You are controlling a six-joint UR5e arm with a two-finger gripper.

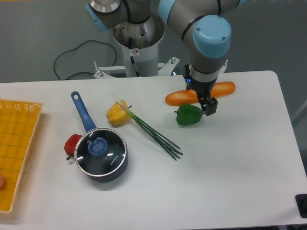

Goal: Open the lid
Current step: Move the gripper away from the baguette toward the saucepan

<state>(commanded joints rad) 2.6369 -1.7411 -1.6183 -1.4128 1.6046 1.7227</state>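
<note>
The round glass lid [109, 158] with a thin metal rim and a blue knob [98, 145] sits shut on a dark saucepan [102, 174] with a blue handle [83, 112], at the front left of the white table. My gripper [209, 107] hangs well to the right of it, pointing down just right of a green pepper [188, 115] and in front of a carrot [225, 88]. It holds nothing. Its fingers overlap in this view, so I cannot see the gap between them.
A red pepper [71, 143] touches the pan's left side. A yellow pepper [118, 114] and green chives [154, 132] lie between pan and gripper. A yellow basket [14, 148] stands at the left edge. A black object [302, 205] is at the front right corner.
</note>
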